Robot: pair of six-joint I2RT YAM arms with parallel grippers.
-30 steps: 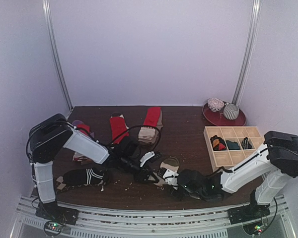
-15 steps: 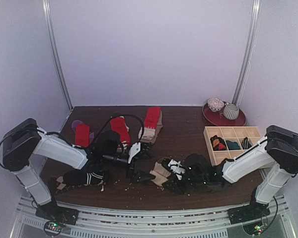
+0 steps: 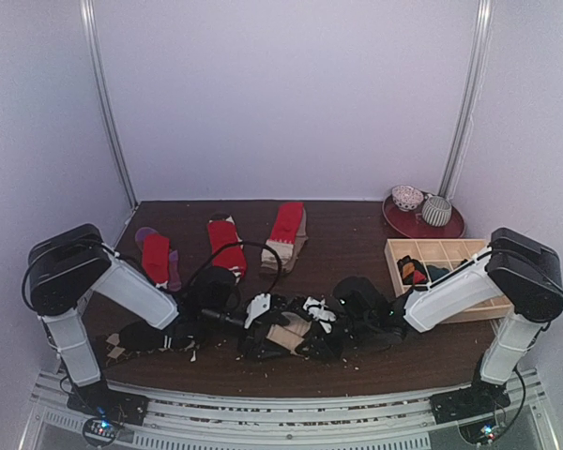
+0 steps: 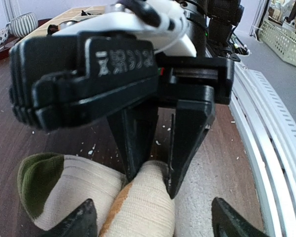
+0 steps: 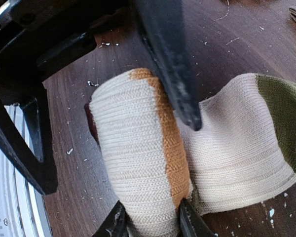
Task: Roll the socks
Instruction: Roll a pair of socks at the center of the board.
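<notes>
A beige sock [image 5: 133,148] with an orange band and a green toe [image 4: 34,173] lies partly rolled near the table's front centre [image 3: 283,336]. My right gripper [image 5: 150,224] is shut on the end of the roll and reaches in from the right [image 3: 327,325]. From the opposite side my left gripper [image 4: 155,224] stands open, its fingertips wide on either side of the roll [image 3: 263,323]. One left finger [image 5: 167,64] rests where roll meets flat sock. A black striped sock [image 3: 155,337] lies front left. Three red socks [image 3: 227,246] lie further back.
A pale wooden compartment tray [image 3: 450,302] with rolled socks in its back cells stands at the right, behind the right arm. A red plate [image 3: 403,223] with two bowls sits at the back right. Pale crumbs dot the dark tabletop [image 3: 357,234]. The front rail [image 4: 271,148] runs close by.
My left gripper has opened off the sock roll, drawn back to the left, then come in around it again. The right gripper has kept hold and shifted slightly left and back.
</notes>
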